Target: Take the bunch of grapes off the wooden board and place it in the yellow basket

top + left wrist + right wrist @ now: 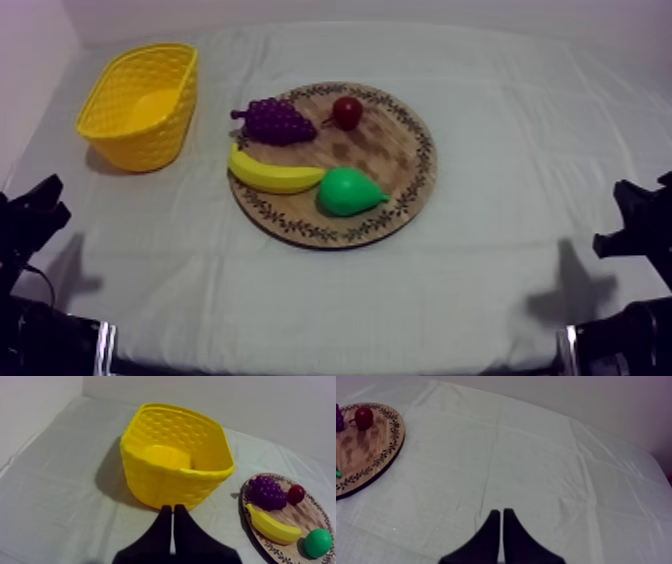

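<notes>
At rest: left gripper (173, 510), right gripper (501, 512), both pinched together, empty. Purple bunch of grapes (274, 120) at round wooden board's (385, 150) ten o'clock; wide grab could nudge yellow toy banana (272, 175) alongside.

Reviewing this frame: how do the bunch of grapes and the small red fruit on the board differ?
The bunch of grapes is purple and knobbly, the small red fruit red and smooth. The bunch of grapes is clearly larger than the small red fruit. The bunch of grapes lies nearer the yellow basket than the small red fruit. Both rest on the wooden board.
</notes>
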`<control>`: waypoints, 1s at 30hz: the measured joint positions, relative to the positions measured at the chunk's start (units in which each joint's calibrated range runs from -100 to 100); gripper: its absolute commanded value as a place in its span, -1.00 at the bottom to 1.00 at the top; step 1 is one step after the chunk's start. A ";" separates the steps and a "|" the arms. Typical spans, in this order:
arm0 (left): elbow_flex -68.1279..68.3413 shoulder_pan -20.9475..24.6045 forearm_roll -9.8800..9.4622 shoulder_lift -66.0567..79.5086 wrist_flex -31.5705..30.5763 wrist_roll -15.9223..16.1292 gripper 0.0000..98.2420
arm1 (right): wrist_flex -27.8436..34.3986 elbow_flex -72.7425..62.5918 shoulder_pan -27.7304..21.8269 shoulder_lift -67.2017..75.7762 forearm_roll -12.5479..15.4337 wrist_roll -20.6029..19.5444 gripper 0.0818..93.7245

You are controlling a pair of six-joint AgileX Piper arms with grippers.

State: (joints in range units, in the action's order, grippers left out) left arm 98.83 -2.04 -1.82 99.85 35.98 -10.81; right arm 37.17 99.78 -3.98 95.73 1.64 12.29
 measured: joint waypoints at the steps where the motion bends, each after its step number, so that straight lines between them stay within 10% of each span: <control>1: 0.00 -0.04 0.00 0.00 0.00 0.00 -1.00 | 0.00 0.00 0.00 0.00 0.00 0.00 -0.99; 18: 0.05 -0.60 -1.30 0.15 -0.01 -0.27 -1.00 | 0.00 0.00 0.00 0.00 0.00 0.00 -0.99; 30: -4.22 -1.11 0.37 -6.90 -8.57 6.32 -1.00 | 0.00 0.00 0.00 0.00 0.00 0.00 -0.99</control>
State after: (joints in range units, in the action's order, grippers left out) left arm 94.61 -3.15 -1.45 92.95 27.41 -4.49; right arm 37.17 99.78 -3.98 95.73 1.64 12.29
